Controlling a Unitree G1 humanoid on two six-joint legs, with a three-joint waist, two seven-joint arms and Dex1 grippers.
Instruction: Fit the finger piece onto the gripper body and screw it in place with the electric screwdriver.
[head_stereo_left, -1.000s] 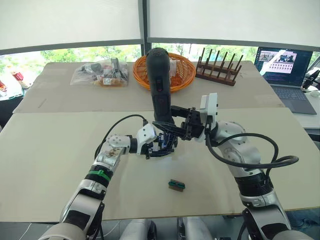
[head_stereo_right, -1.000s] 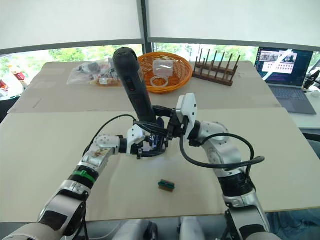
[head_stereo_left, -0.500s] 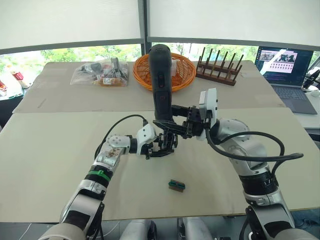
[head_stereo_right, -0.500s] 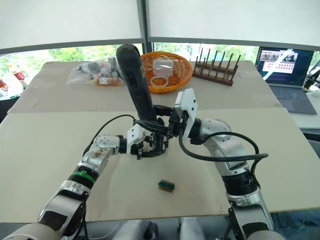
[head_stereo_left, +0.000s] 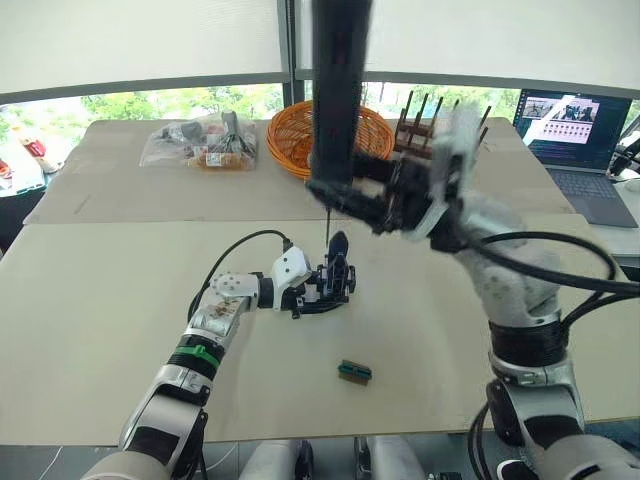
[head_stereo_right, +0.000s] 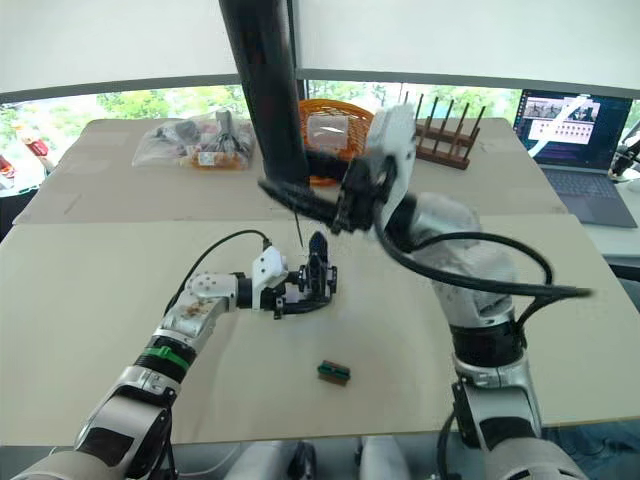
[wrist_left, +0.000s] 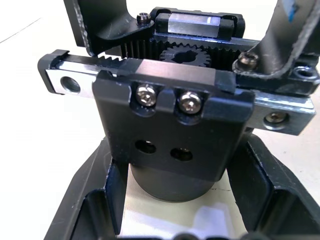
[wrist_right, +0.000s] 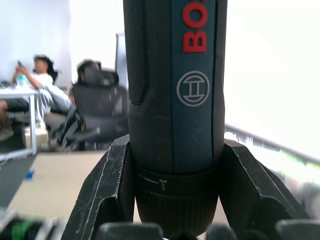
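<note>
The right gripper (head_stereo_left: 372, 205) is clamped around the electric screwdriver (head_stereo_left: 338, 90), which stands nearly upright above the middle of the table (head_stereo_left: 100, 300), its thin bit pointing down at the gripper body (head_stereo_left: 335, 280) with a gap between bit tip and body. In the right wrist view the screwdriver barrel (wrist_right: 175, 100) sits tight between the two black fingers (wrist_right: 107, 190); red letters "BO" run off the edge at 12 o'clock, above a round Bosch emblem. The left gripper (head_stereo_left: 325, 290) grips the gripper body by its round base on the table; the left wrist view shows the body (wrist_left: 170, 115) close up, with two silver screws, two bare holes under them and toothed racks around a gear. A finger piece (head_stereo_left: 338, 245) stands up from the body. A small green-brown block (head_stereo_left: 353, 371) lies on the table at 5 o'clock from the body, apart from it. At 12 o'clock sit an orange basket (head_stereo_left: 290, 140) and a wooden rack (head_stereo_left: 420, 125); a laptop (head_stereo_left: 575, 125) is at 2 o'clock.
</note>
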